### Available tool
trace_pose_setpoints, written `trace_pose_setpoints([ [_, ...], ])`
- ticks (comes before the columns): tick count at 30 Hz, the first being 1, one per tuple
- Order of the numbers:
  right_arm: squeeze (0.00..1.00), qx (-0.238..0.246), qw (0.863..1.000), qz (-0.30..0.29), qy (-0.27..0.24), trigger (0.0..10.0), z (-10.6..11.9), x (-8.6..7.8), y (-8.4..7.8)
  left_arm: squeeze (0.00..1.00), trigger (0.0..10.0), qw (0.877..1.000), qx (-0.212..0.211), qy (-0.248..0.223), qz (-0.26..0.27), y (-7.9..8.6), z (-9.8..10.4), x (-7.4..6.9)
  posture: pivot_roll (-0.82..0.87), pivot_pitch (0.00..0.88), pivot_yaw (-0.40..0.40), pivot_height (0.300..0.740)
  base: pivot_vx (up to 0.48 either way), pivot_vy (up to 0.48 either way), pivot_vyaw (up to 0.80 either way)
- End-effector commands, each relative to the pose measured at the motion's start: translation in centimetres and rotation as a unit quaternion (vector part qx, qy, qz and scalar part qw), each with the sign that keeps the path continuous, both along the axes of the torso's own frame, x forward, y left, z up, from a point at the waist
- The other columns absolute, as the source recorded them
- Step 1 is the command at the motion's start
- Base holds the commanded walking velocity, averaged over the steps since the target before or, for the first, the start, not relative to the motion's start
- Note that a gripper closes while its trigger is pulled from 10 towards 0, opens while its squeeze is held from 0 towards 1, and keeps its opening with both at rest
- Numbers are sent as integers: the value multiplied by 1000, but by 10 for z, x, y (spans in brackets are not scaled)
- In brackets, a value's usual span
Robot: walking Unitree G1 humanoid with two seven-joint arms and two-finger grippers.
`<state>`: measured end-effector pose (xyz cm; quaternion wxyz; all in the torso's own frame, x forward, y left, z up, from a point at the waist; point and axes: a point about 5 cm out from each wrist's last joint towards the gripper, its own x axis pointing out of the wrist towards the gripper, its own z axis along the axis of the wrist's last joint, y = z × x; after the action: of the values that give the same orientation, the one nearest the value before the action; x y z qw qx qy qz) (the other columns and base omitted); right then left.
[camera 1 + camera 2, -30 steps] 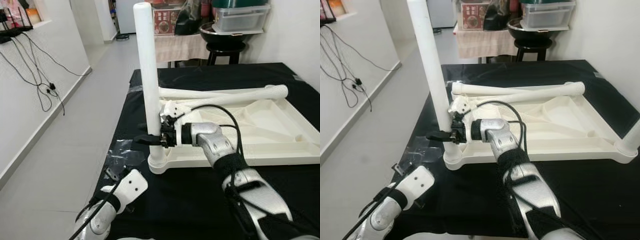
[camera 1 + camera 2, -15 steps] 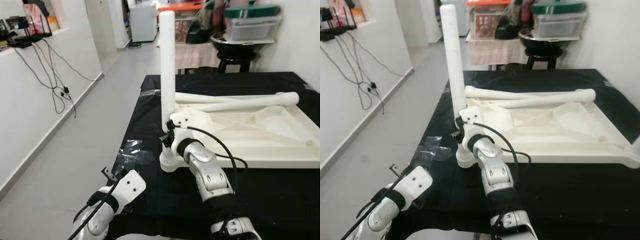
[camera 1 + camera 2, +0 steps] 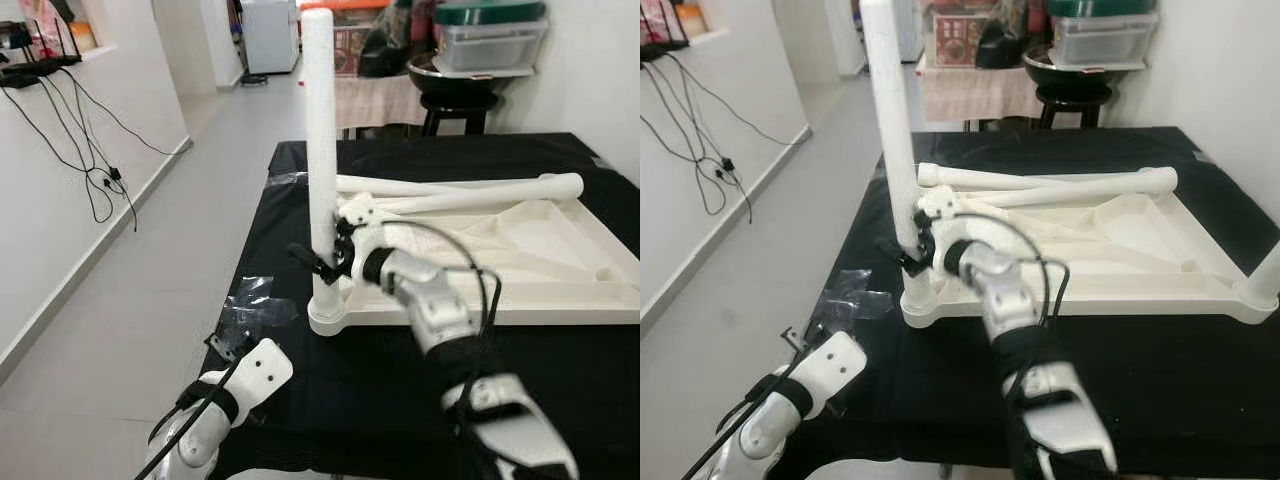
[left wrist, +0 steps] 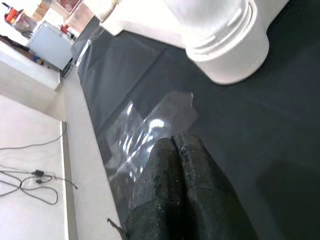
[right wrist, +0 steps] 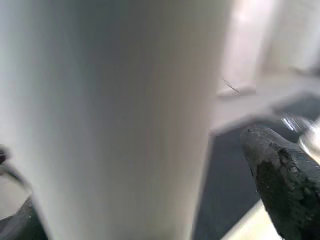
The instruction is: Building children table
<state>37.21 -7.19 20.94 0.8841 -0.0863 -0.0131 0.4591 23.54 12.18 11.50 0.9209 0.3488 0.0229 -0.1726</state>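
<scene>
An upturned white tabletop (image 3: 520, 262) is seen lying on a bench covered in black cloth (image 3: 380, 400). One white leg (image 3: 321, 150) stands upright in the corner socket (image 3: 327, 315) nearest the bench's left front edge. The right gripper (image 3: 318, 262) is placed around the lower part of this leg, its jaws set apart on either side of the post, one black finger (image 5: 280, 177) being seen just beside it. Two more legs (image 3: 470, 192) are laid across the far side of the tabletop. The left gripper (image 4: 175, 150) is held low near the bench's front left corner, jaws together, above strips of clear tape stuck on the cloth.
</scene>
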Motion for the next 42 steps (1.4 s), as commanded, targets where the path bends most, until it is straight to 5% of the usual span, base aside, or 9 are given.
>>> trace_pose_setpoints([
  [1,0,-10,997,77,13,10000,-4,-3,10,0,10000,1000,2,10,3,2,-5,0,-87,0,29,740,0,0,0],
  [11,0,-21,981,181,68,9059,-14,-4,20,0,10000,1000,3,10,4,3,-6,0,-74,0,28,740,0,0,0],
  [12,0,-19,980,183,80,0,-18,-4,20,0,10000,1000,3,9,4,3,-6,0,-72,0,28,740,0,0,0],
  [27,0,0,988,129,83,0,-35,-3,-5,0,10000,1000,2,7,2,-1,-4,-1,-86,16,35,740,0,0,0],
  [30,0,18,997,-28,69,0,-44,1,-9,0,10000,1000,2,7,2,0,-4,-2,-97,17,8,740,0,0,0],
  [31,0,39,982,-177,54,0,-47,4,-16,0,10000,1000,1,7,2,1,-4,-2,-94,19,12,740,0,0,0],
  [33,0,39,982,-177,54,0,-47,4,-16,0,10000,1000,1,7,2,1,-4,-2,-94,19,12,740,0,0,0],
  [35,0,34,953,-296,49,0,-69,-22,-14,0,10000,1000,1,7,2,3,-3,-2,-134,33,52,740,0,0,0],
  [42,0,31,957,-288,8,0,-54,-12,-13,0,10000,1000,1,7,2,4,-2,-2,-131,34,41,740,0,0,0],
])
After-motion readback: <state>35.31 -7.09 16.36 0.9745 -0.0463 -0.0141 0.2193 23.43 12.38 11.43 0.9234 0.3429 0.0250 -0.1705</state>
